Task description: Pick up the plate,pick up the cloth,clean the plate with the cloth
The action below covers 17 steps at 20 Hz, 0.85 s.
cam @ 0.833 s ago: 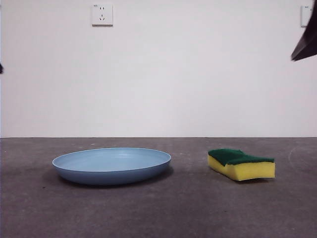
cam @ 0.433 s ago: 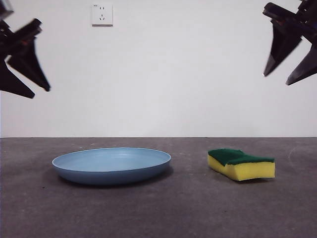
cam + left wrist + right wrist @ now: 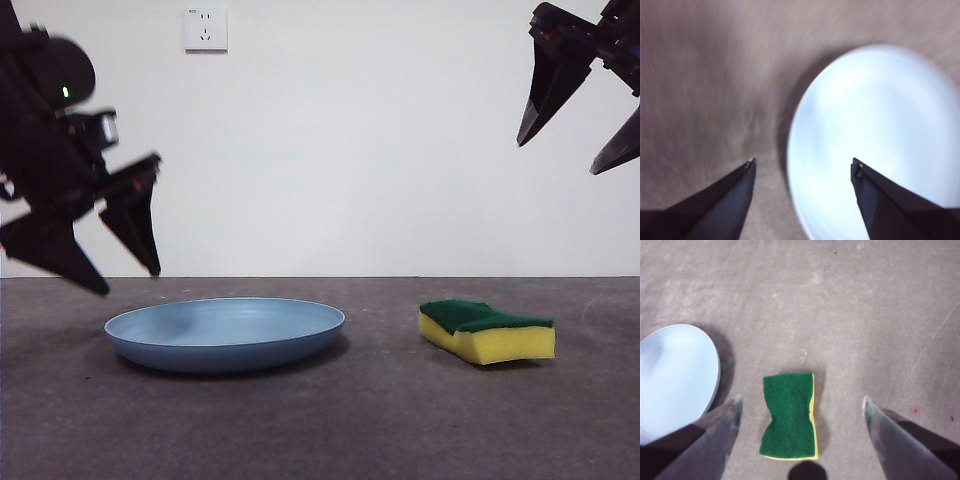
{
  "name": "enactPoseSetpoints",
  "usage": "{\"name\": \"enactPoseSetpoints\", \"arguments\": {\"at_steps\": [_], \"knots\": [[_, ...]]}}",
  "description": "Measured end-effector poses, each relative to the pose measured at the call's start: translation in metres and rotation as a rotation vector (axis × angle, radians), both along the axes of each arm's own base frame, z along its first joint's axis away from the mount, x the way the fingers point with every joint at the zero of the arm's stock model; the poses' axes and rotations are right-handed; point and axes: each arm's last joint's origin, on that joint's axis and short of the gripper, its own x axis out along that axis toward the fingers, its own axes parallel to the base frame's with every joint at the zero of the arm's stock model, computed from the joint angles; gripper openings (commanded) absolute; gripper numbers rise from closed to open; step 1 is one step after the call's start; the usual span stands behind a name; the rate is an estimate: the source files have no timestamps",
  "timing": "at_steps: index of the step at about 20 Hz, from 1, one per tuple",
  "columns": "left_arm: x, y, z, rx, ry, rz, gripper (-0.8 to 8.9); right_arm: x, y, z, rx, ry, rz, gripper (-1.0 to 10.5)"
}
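plain white wall [image 3: 380, 150] w/ a white power socket [image 3: 206, 29] high up; dark grey, mottled worktop [image 3: 330, 420] meets it, evenly lit.

Plate [image 3: 225, 334] sat left on the table [image 3: 380, 420], sponge [image 3: 487, 331] off to its right, well apart, both flat on the surface. Left gripper [image 3: 125, 275] hung just above the plate's left rim, not touching. Right gripper [image 3: 570, 155] was way up high, over the sponge. Wall socket [image 3: 206, 29] far back, upper left.
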Motion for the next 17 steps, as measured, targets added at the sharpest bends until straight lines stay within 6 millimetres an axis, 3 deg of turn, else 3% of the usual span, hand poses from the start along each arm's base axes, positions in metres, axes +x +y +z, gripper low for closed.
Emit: {"name": "enactPoseSetpoints", "arguments": {"at_steps": [5,7,10,17], "knots": [[0.007,-0.011,-0.031,0.020,0.073,-0.040,3.13,0.000,0.000,0.000,0.000,0.000,0.000,4.1],[0.008,-0.016,-0.033,0.020,0.060,-0.055,2.83,0.000,0.000,0.000,0.000,0.000,0.000,4.1],[0.008,-0.019,-0.033,0.059,0.048,-0.051,-0.03,0.000,0.000,0.000,0.000,0.000,0.000,4.1],[0.011,-0.020,-0.030,0.072,0.023,-0.063,-0.08,-0.001,0.003,0.000,0.019,0.002,0.045,4.1]]}}
